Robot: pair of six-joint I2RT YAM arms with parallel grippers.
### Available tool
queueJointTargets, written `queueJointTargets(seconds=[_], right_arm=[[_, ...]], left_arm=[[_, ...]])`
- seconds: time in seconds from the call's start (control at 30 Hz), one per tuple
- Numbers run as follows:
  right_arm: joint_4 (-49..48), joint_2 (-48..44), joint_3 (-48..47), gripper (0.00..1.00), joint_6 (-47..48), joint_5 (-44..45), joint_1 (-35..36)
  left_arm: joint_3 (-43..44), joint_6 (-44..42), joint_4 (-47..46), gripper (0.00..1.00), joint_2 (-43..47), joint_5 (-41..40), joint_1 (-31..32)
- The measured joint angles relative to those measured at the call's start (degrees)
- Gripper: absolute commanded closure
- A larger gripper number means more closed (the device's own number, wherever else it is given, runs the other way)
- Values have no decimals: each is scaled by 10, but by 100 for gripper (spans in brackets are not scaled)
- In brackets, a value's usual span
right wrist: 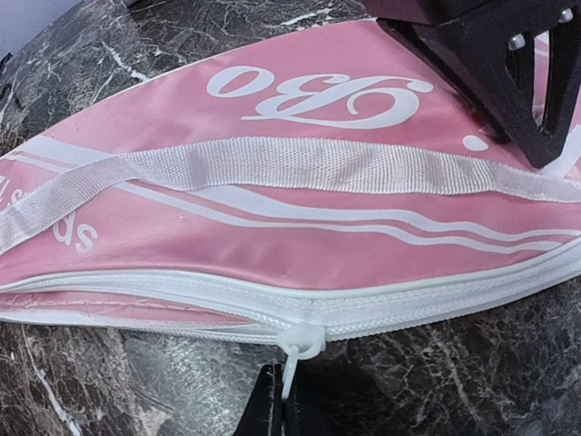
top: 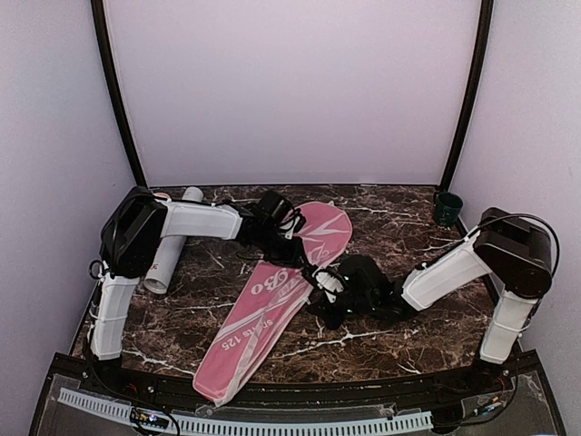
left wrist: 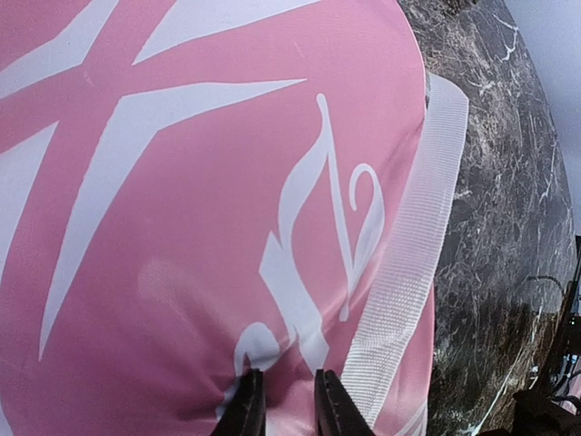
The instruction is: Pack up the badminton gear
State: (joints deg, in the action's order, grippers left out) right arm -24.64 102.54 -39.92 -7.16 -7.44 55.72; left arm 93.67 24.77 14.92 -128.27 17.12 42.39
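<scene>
The long pink racket bag [top: 272,304] lies diagonally across the table, its wide head at the back. My left gripper [top: 283,229] is on the head and part open, with its fingers down on the fabric [left wrist: 290,409]. My right gripper [top: 325,289] is at the bag's right edge, shut on the white zipper pull [right wrist: 290,374] under the slider [right wrist: 301,341]. The zipper is closed to the right of the slider and open to its left. The white tube [top: 163,263] lies at the left under my left arm. Rackets and shuttlecocks are out of view.
A small dark green cup [top: 447,207] stands at the back right corner. The bag's white webbing strap [right wrist: 300,163] lies along its top [left wrist: 408,263]. The left gripper's black body [right wrist: 508,73] shows in the right wrist view. The table is dark marble [top: 381,345].
</scene>
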Motion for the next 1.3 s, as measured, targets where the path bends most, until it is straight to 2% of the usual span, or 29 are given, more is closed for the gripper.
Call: queueJointTargets(seconds=[0.23, 0.53, 0.63, 0.8, 1.0, 1.3], right_arm=[[-8, 0, 2, 100, -16, 8, -7], [29, 18, -64, 100, 10, -11, -82], [34, 27, -68, 100, 15, -21, -86], [36, 33, -68, 100, 16, -38, -84], [34, 31, -66, 100, 16, -45, -81], [42, 10, -66, 100, 35, -43, -54]], left_arm=[[-37, 24, -19, 80, 19, 4, -22], [-102, 4, -30, 60, 89, -30, -73], [-117, -1, -31, 56, 111, -42, -70], [-126, 9, -46, 46, 128, -44, -25], [-143, 52, -51, 45, 135, -51, 16], [-149, 116, -49, 47, 142, -89, 16]])
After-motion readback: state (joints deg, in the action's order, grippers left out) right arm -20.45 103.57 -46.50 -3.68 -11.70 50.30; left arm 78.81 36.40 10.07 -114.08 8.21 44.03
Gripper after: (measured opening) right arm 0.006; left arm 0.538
